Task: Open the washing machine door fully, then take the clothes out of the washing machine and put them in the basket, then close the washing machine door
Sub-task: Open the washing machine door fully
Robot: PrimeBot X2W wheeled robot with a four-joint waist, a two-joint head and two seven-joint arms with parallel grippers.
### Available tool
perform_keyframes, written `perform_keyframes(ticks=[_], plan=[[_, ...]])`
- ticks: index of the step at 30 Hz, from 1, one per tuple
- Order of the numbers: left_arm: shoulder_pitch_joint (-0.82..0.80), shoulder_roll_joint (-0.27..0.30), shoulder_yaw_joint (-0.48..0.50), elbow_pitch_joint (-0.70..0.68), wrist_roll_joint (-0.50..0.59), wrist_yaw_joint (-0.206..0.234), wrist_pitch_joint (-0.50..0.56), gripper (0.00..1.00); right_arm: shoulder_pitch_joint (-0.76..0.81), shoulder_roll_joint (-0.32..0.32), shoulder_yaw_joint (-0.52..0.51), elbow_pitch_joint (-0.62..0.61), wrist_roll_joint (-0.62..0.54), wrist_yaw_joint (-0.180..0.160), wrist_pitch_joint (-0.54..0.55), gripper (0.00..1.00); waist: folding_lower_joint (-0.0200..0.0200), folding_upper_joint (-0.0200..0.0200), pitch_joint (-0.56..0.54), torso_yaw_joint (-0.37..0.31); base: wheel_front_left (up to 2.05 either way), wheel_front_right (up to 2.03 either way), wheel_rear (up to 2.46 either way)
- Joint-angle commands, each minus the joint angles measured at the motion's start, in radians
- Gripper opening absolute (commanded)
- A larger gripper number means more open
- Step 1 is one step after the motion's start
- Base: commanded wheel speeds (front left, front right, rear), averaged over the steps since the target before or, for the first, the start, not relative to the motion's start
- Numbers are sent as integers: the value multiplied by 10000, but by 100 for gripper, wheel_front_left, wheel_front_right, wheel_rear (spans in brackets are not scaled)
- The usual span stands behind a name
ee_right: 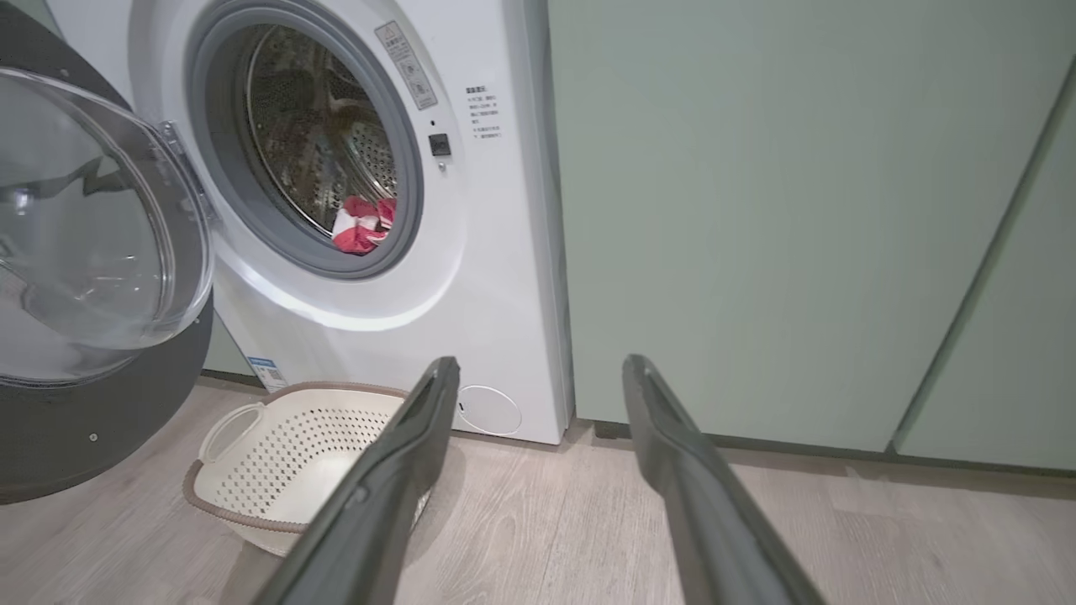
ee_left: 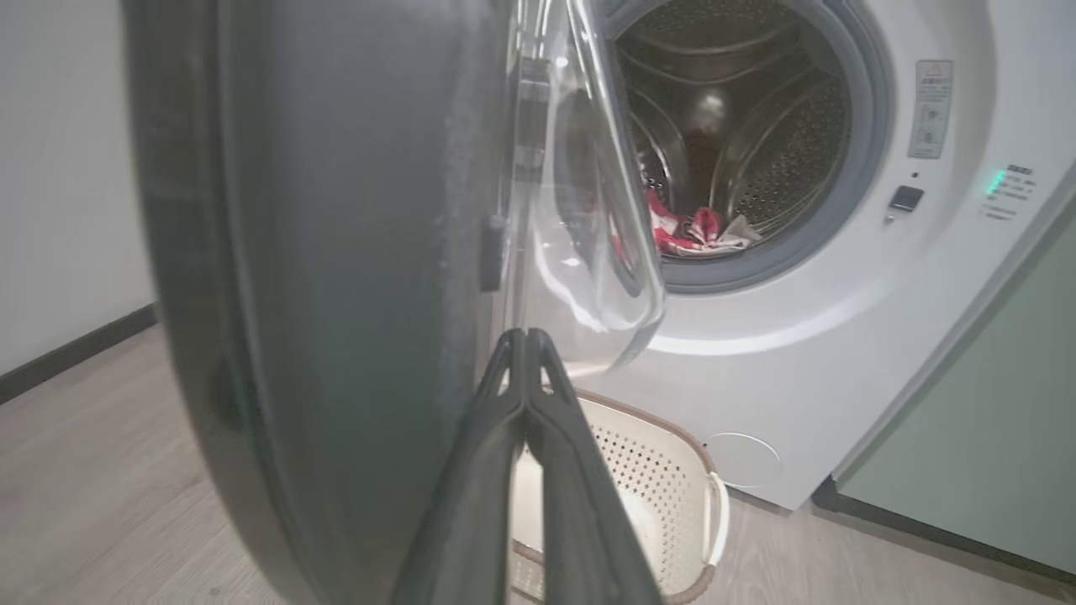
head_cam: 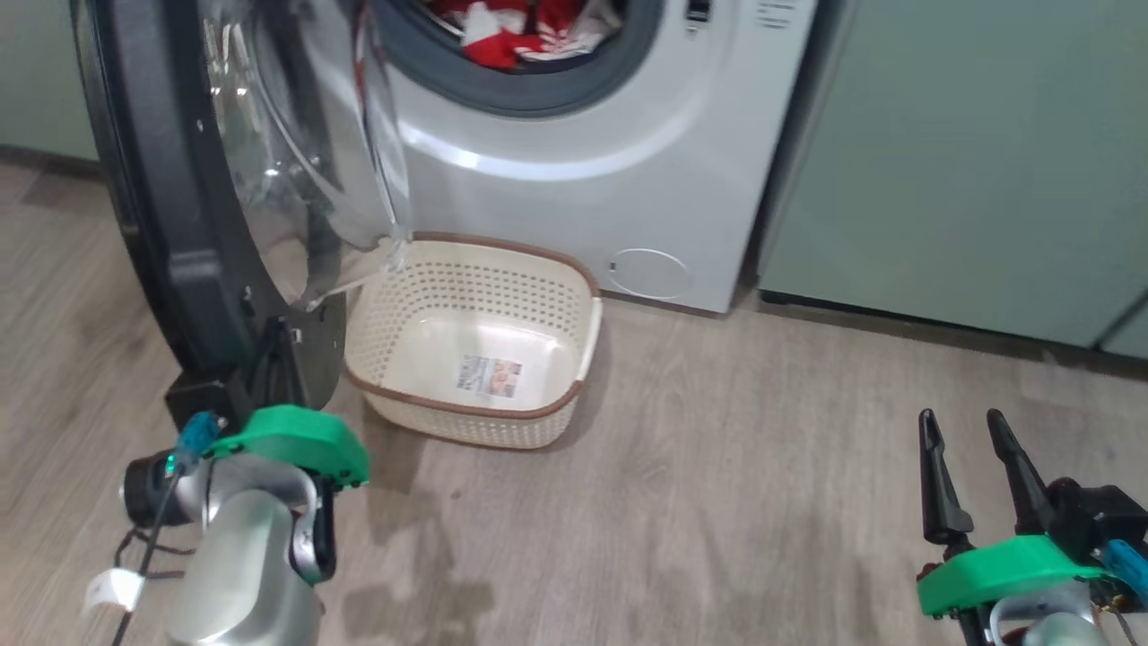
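Observation:
The washing machine door (head_cam: 170,224) stands swung out to the left, black rim toward me and clear bowl window facing the white washing machine (head_cam: 583,179). Red and white clothes (head_cam: 511,31) lie at the drum's front lip, also seen as clothes (ee_right: 361,225) from the right wrist. The cream basket (head_cam: 502,244) sits empty on the floor below the opening. My left gripper (ee_left: 525,336) is shut with nothing in it, its tips at the door's lower inner edge. My right gripper (head_cam: 961,420) hangs open over bare floor to the right of the basket (ee_right: 286,437).
Pale green cabinets (head_cam: 969,161) stand right of the machine. Wood floor (head_cam: 717,502) stretches between the basket and my right arm. In the left wrist view a pale wall with a dark baseboard (ee_left: 76,349) runs behind the door.

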Motion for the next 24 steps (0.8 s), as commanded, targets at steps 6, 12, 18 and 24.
perform_keyframes(ticks=[6,12,18,24], plan=[[-661,501,897,-62,347,-177,-64,0,-322,-163,331,-306,92,-7,-63,100,0,0,150,854,0,0,0],[-1288,616,1463,444,336,-388,-64,0,-543,-361,474,-346,111,-7,-63,100,0,0,578,1324,0,0,0],[-1876,568,2112,789,264,-492,-64,0,-805,-605,536,-395,86,-7,-63,100,0,0,1128,1669,0,0,0],[-2330,629,2967,1071,251,-404,-64,0,-1085,-778,639,-386,77,-7,-63,100,0,0,1530,1793,0,0,0]])
